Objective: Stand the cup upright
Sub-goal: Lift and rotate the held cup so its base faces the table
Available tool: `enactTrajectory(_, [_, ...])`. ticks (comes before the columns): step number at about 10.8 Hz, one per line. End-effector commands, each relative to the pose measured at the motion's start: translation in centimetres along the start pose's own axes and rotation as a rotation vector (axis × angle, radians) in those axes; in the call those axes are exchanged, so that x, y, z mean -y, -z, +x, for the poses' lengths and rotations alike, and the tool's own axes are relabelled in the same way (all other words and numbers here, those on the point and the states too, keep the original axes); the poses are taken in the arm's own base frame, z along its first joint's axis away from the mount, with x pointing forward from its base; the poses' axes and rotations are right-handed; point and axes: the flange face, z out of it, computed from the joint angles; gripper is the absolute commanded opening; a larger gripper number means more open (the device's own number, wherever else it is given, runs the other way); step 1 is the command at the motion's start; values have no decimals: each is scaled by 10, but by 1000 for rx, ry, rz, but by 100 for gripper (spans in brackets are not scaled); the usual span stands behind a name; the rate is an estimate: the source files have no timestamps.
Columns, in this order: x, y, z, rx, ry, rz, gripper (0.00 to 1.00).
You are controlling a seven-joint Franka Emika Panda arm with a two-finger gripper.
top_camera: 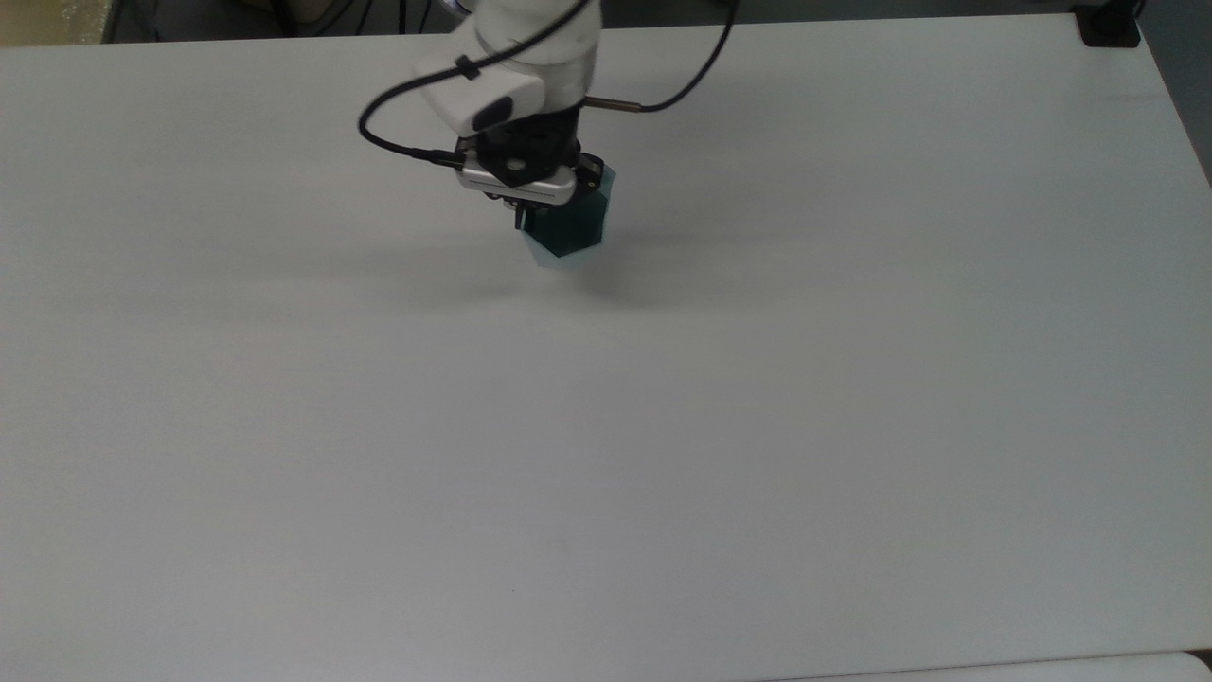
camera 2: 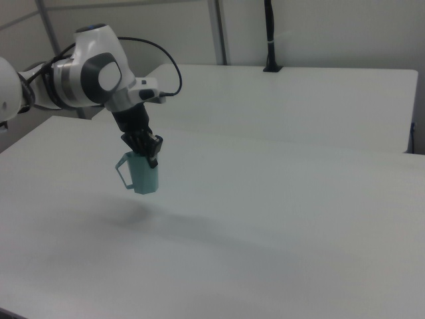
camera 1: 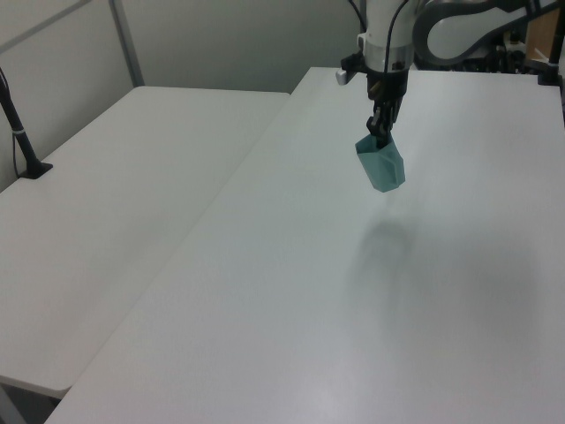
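The cup (top_camera: 568, 225) (camera 1: 381, 164) (camera 2: 141, 173) is a small teal-green faceted cup, hanging in the air above the white table (top_camera: 606, 426), nearly upright with its mouth up. In the right view a loop tab sticks out at the rim on the right view's left. My gripper (top_camera: 523, 210) (camera 1: 380, 134) (camera 2: 150, 154) points down and is shut on the cup's rim wall, one finger inside and one outside. The cup's shadow lies on the table below it.
A second white table (camera 1: 115, 194) (camera 2: 285, 100) stands beside this one, with a black post (camera 2: 269, 33) clamped at its edge. A black clamp (top_camera: 1108, 24) sits at the top view's upper right corner. Cables trail from the arm.
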Motion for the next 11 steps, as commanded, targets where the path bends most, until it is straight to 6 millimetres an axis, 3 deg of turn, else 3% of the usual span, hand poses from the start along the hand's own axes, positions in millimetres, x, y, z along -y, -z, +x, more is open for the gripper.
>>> enactTrajectory(1, [-28,-24,-15,-119,-12,95,0])
enactTrajectory(5, [-45,-51,-23,-182,-91,163,0])
enactTrajectory(11, [-44,-72,-33,-170,-83,158,0])
